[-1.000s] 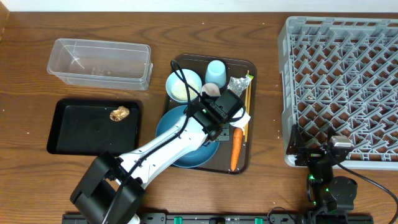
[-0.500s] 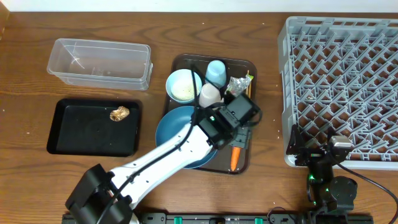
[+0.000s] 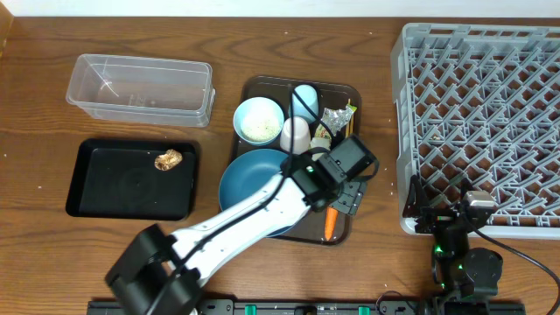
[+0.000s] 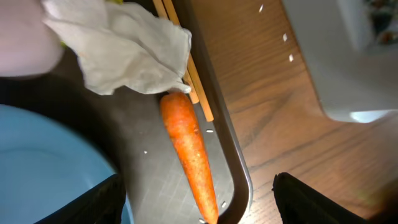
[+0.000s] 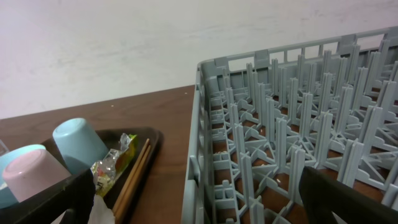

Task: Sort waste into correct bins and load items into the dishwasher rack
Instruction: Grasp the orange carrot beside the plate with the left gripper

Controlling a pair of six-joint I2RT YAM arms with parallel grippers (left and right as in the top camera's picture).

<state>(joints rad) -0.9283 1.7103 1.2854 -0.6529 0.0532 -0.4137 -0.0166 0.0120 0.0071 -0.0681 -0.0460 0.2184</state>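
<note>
- Orange carrot lies on the dark serving tray, just beside the crumpled napkin and chopsticks.
- Left gripper hovers over it, jaws wide, holding nothing.
- Likely step: picking up waste; next, lower and close round the carrot.

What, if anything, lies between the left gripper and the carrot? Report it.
Nothing visible does. The carrot lies bare on the brown tray, directly under the open left gripper. The crumpled napkin only reaches its far tip, and the chopsticks run alongside that end.
</note>
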